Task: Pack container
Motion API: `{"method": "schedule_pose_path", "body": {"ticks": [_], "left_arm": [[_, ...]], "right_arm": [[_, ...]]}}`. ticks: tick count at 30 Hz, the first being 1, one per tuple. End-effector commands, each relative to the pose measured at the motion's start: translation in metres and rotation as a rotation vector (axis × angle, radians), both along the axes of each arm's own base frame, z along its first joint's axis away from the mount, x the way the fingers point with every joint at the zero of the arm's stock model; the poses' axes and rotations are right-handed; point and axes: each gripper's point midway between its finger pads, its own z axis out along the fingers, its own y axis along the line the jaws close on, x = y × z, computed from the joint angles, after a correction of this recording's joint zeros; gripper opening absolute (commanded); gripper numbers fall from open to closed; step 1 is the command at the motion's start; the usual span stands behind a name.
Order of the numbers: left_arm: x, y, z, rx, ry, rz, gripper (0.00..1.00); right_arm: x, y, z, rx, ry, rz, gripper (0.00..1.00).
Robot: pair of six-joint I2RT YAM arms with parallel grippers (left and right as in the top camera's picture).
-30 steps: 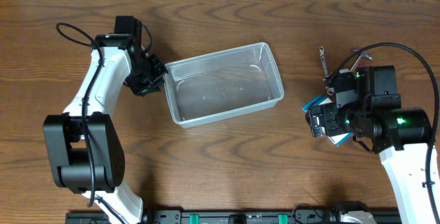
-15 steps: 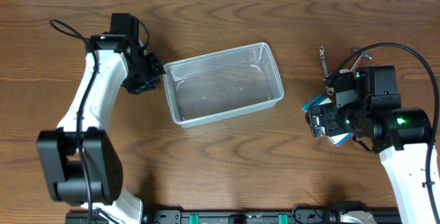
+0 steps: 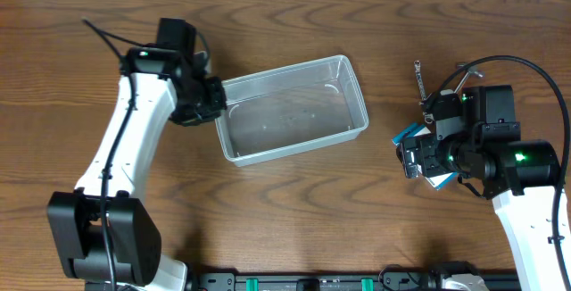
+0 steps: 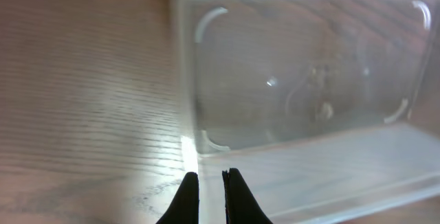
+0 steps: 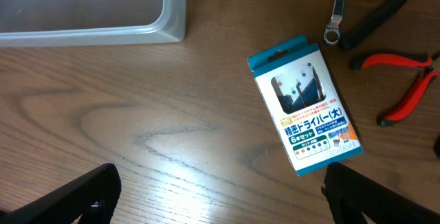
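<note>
The clear plastic container [image 3: 292,109] lies in the middle of the table with nothing in it. It fills the right part of the left wrist view [image 4: 302,100], blurred. My left gripper [image 3: 219,105] is at its left end. Its jaws [image 4: 209,177] are nearly closed, with the bright edge of the rim below them. My right gripper [image 3: 417,159] hangs open over bare wood [image 5: 220,196], right of the container. A blue-and-white packet [image 5: 306,104] lies just beyond its fingers.
A small wrench [image 5: 337,11], a black-handled tool [image 5: 385,11] and red-handled pliers [image 5: 405,86] lie near the packet on the right side. The wrench also shows in the overhead view [image 3: 418,78]. The container's corner [image 5: 172,28] is at the upper left of the right wrist view.
My left arm has swung right, bringing its gripper above the container's left rim. The container and the right arm have not moved.
</note>
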Motion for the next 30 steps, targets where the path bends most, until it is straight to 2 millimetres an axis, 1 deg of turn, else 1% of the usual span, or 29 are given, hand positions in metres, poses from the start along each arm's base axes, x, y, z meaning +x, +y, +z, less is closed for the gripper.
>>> {"method": "schedule_pose_path", "body": {"ticks": [1,4,7,10,15,17,21,26,27,30], "left_arm": [[-0.001,-0.015,0.006,-0.010,-0.022,-0.069,0.06],[0.001,-0.018,0.006,-0.011,-0.032,-0.077,0.06],[0.006,-0.008,0.001,0.044,-0.036,-0.044,0.06],[0.016,-0.006,-0.005,0.049,-0.054,-0.042,0.06],[0.032,-0.021,-0.014,-0.018,-0.086,-0.082,0.06],[0.037,-0.022,-0.020,-0.019,-0.087,-0.082,0.06],[0.047,-0.021,-0.039,-0.014,-0.072,-0.077,0.06],[0.060,-0.014,-0.062,-0.011,-0.065,-0.053,0.06],[0.066,-0.008,-0.066,-0.006,-0.075,-0.040,0.06],[0.081,0.006,-0.068,0.030,-0.119,-0.010,0.06]], "right_arm": [[0.001,0.003,0.009,0.001,-0.027,0.012,0.97],[0.000,0.002,0.008,0.001,-0.023,0.013,0.97],[0.000,0.002,0.008,0.001,-0.020,0.013,0.97],[0.000,0.002,0.008,0.001,-0.020,0.013,0.97],[0.000,0.002,0.008,0.001,-0.020,0.013,0.97],[0.000,0.002,0.008,0.001,-0.020,0.013,0.97],[-0.001,0.002,0.008,0.001,-0.018,0.013,0.97],[-0.003,0.002,0.007,0.000,-0.009,0.013,0.96],[-0.004,0.002,0.006,0.000,-0.003,0.013,0.96],[-0.006,0.002,0.005,-0.001,0.005,0.012,0.96]]}}
